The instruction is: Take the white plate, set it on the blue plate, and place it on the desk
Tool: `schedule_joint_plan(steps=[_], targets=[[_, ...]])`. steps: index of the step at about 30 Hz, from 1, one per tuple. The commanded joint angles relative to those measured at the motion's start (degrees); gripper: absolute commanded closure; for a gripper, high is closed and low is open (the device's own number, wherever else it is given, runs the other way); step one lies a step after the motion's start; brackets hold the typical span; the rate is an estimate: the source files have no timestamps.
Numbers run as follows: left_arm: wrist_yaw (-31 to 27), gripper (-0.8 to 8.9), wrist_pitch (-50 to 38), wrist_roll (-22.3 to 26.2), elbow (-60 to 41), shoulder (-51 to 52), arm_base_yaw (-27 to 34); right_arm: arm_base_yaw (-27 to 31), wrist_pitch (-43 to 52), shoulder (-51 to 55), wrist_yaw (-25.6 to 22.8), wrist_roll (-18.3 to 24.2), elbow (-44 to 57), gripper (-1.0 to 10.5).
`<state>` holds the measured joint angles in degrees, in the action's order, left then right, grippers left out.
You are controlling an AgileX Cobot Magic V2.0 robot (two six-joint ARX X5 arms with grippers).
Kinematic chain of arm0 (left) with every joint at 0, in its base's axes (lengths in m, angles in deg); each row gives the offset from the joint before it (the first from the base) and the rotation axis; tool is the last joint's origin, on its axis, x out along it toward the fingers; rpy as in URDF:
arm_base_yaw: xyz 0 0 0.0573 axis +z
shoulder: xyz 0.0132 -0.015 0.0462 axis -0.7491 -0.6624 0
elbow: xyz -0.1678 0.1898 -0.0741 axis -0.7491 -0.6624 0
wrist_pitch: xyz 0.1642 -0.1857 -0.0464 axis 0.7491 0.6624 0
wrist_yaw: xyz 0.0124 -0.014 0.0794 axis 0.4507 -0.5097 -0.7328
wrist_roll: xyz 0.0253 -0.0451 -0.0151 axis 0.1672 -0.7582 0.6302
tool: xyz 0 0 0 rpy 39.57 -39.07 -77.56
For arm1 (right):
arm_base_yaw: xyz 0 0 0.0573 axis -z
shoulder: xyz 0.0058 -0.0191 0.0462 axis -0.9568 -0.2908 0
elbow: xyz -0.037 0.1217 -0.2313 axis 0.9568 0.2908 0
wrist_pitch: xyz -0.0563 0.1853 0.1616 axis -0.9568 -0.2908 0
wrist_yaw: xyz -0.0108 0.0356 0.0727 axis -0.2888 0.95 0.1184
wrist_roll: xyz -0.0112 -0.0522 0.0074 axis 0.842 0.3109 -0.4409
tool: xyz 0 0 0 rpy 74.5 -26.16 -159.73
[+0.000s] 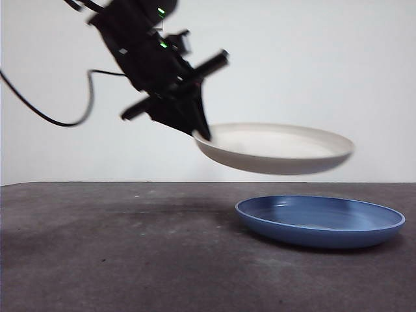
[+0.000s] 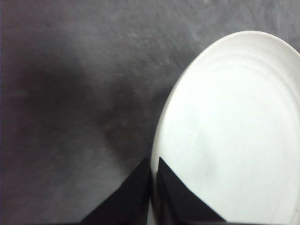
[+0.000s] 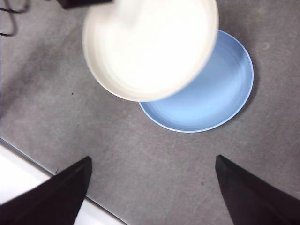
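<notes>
My left gripper (image 1: pixel 201 130) is shut on the rim of the white plate (image 1: pixel 276 149) and holds it in the air, nearly level. Its two black jaws pinch the plate's edge (image 2: pixel 153 166) in the left wrist view. The blue plate (image 1: pixel 318 221) lies flat on the desk (image 1: pixel 117 253), below the white plate and a little to its right. From above, the white plate (image 3: pixel 150 47) overlaps part of the blue plate (image 3: pixel 211 93). My right gripper (image 3: pixel 152 187) hangs open high above the desk with nothing between its jaws.
A black cable (image 1: pixel 45 114) loops down from the left arm at the left of the front view. The desk's near edge and a white floor strip (image 3: pixel 23 187) show in the right wrist view.
</notes>
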<state>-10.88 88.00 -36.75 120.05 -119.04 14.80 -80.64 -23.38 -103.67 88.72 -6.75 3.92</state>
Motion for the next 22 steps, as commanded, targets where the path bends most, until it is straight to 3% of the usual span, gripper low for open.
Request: schedule_joint_plan(steps=[1, 10, 19, 22], targets=[[0.04, 8.04, -0.35, -0.96, 4.63, -4.44, -1.75, -0.2, 0.52, 0.44, -0.09, -0.87, -1.07, 5.2], [0.02, 8.04, 2.67, -0.94, 12.13, -14.86, -4.59, -0.2, 0.33, 1.14, -0.09, -2.25, -1.07, 5.2], [-0.81, 8.04, 3.54, -0.57, 13.09, -17.62, -5.27, -0.2, 0.31, 1.14, -0.09, -2.23, -1.07, 5.2], [-0.79, 7.37, 3.56, -0.52, 13.14, -17.62, -5.51, -0.2, 0.31, 1.14, -0.11, -2.23, -1.07, 5.2]])
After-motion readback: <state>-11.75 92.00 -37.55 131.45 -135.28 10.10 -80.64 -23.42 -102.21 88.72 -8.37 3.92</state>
